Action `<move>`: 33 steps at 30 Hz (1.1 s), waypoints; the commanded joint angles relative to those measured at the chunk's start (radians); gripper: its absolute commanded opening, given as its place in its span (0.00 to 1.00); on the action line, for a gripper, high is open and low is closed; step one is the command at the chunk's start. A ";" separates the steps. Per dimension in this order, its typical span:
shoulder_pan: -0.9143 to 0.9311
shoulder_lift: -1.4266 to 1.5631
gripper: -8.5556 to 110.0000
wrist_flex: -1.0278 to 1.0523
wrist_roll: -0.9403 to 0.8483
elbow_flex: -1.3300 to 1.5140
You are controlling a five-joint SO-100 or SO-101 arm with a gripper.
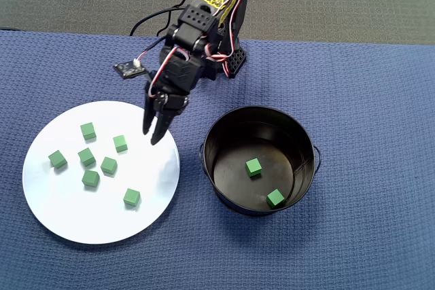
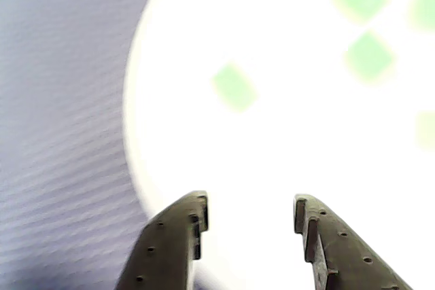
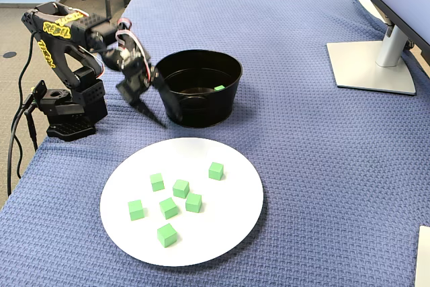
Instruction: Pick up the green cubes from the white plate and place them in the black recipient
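Several small green cubes (image 1: 109,165) lie loose on the white plate (image 1: 68,215), at the left of the overhead view. Two more green cubes (image 1: 253,166) rest inside the black recipient (image 1: 228,134), just right of the plate. My gripper (image 1: 152,134) hangs open and empty over the plate's near-pot edge, pointing down at bare plate right of the cubes. In the wrist view the fingertips (image 2: 197,215) stand well apart around the gripper's middle (image 2: 249,212), over the glaring plate (image 2: 272,154), with pale cubes (image 2: 234,86) ahead. The fixed view shows the gripper (image 3: 153,116) between pot (image 3: 201,109) and plate (image 3: 222,220).
A blue woven cloth (image 1: 367,100) covers the table. The arm's base (image 3: 67,109) stands at the left edge in the fixed view. A monitor stand (image 3: 369,65) sits at the far right there. A small camera board (image 1: 129,68) juts from the wrist.
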 commanded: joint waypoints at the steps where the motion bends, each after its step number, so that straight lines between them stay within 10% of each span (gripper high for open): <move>1: 0.063 -0.040 0.16 -0.086 -0.074 0.012; 33: 0.268 -0.428 0.21 -0.192 -0.147 -0.091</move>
